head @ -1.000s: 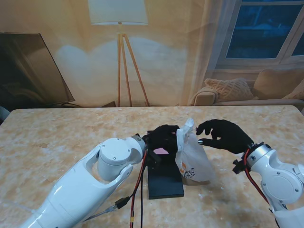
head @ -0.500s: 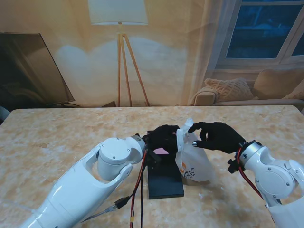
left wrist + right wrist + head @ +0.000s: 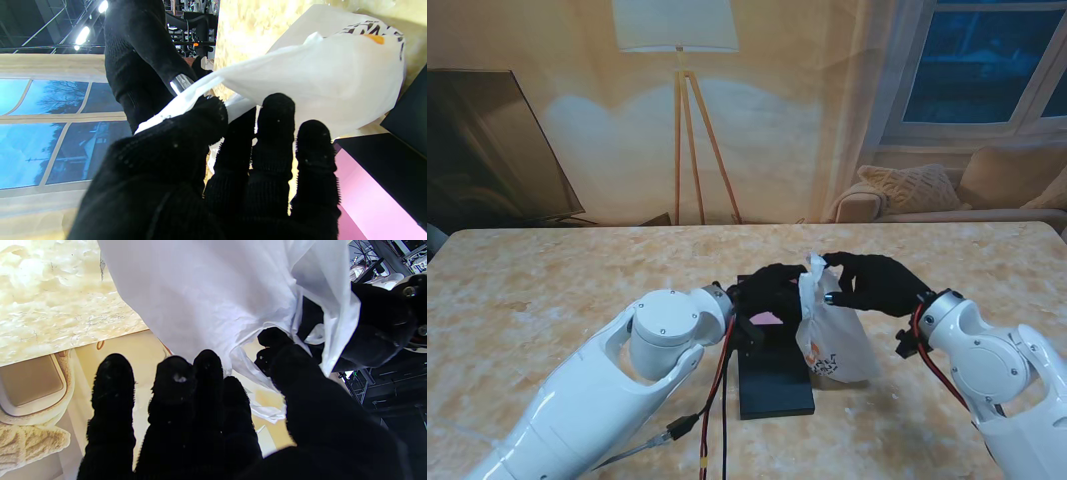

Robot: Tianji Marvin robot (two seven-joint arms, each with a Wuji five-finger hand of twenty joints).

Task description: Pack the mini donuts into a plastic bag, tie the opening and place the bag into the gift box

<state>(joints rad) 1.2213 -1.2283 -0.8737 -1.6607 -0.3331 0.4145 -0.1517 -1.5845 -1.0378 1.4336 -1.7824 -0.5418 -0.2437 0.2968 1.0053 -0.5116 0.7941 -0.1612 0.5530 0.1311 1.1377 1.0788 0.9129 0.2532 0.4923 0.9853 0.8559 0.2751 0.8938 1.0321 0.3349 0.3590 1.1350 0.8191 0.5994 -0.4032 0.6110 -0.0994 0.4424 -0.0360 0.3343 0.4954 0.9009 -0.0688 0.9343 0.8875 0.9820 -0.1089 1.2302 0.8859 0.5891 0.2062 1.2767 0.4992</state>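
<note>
The white plastic bag [image 3: 835,338] with orange and black print stands on the table just right of the black gift box [image 3: 775,385], whose pink lining [image 3: 765,318] shows. My left hand [image 3: 772,290] reaches across the box and is shut on the bag's gathered top; its thumb and fingers pinch the film [image 3: 233,76]. My right hand [image 3: 875,284] meets the same top from the right, fingers spread, thumb [image 3: 273,340] and a fingertip touching the film [image 3: 217,290] without a closed grip. I cannot see what the bag holds.
The marble table [image 3: 547,290] extends far to the left and behind the bag. Red and black cables [image 3: 717,400] hang from my left forearm next to the box's left side. A printed room backdrop rises behind the table's far edge.
My right hand has moved left toward the bag's top and now touches it. The left hand, bag and box have stayed where they were.
</note>
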